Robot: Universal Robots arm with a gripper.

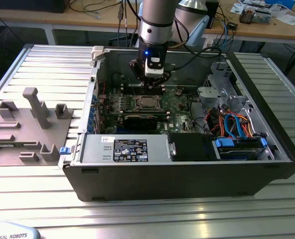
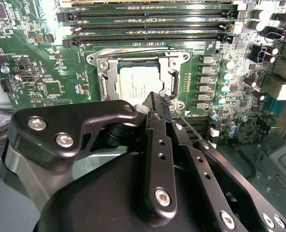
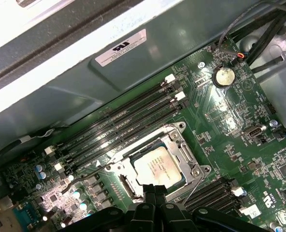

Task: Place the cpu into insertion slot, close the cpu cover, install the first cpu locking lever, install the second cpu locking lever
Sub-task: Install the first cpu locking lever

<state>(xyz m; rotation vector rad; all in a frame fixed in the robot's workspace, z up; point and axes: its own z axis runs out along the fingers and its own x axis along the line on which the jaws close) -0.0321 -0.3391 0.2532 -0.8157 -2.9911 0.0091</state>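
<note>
Ribbed grey metal worktop (image 1: 38, 199) carries an open black computer case (image 1: 187, 184). You have the small silver square cpu (image 2: 139, 84) seated in the pale-rimmed insertion slot (image 2: 174, 83), with the thin silver cpu cover (image 2: 106, 79) down. Your black pincer (image 2: 157, 100), clenched empty, hangs just beside a thin wire lever (image 2: 197, 130). The lever step seems in hand, needing a firm downward press.

Exterior view high, oblique — both wrist views close above the cpu (image 2: 139, 87)

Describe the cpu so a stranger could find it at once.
Look inside the open computer case at the green motherboard. Beside the long black memory slots sits the silver cpu cover; the cpu is the pale, dull-silver square in its window.
</note>
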